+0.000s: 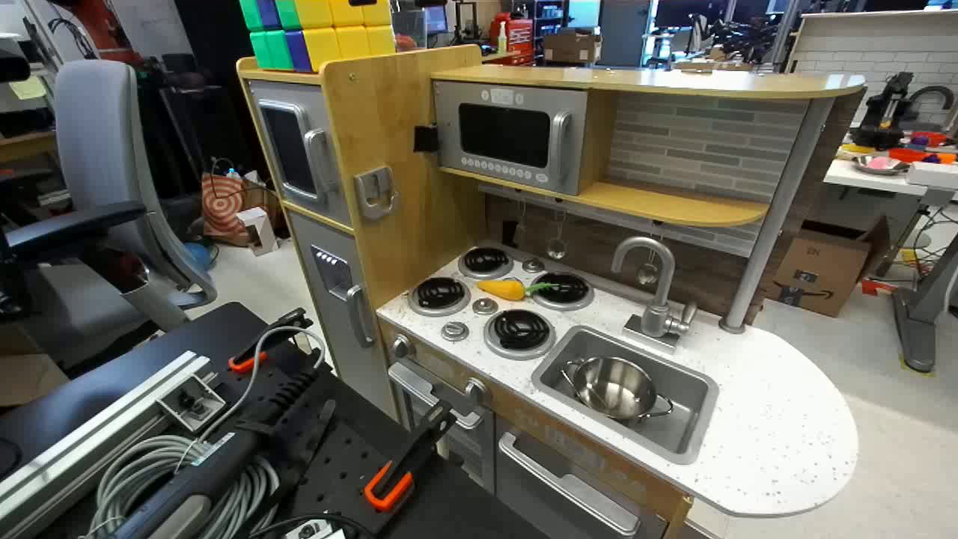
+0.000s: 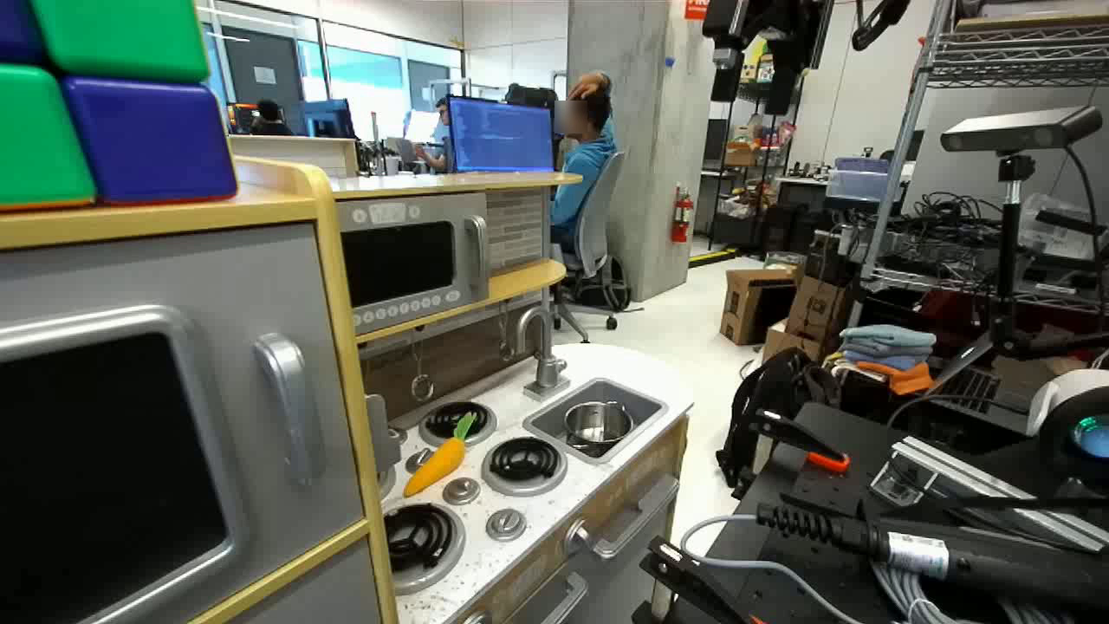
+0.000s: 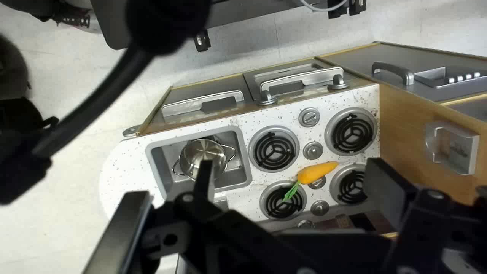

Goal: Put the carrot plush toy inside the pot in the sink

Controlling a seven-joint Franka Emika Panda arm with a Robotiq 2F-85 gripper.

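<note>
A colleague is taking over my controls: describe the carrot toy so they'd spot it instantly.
Find the toy kitchen's white counter, then its four black burners. The carrot plush toy lies among them, its green leafy end over one. Beside black burners and grey knobs, it alone is orange.

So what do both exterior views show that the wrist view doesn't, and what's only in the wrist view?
Only the exterior views: the Rubik's-style cube, cardboard boxes and hanging utensils.
Only the wrist view: a close-up of the open tool.
Shared: the carrot plush toy, the steel pot inside the sink, and black coil burners.
</note>
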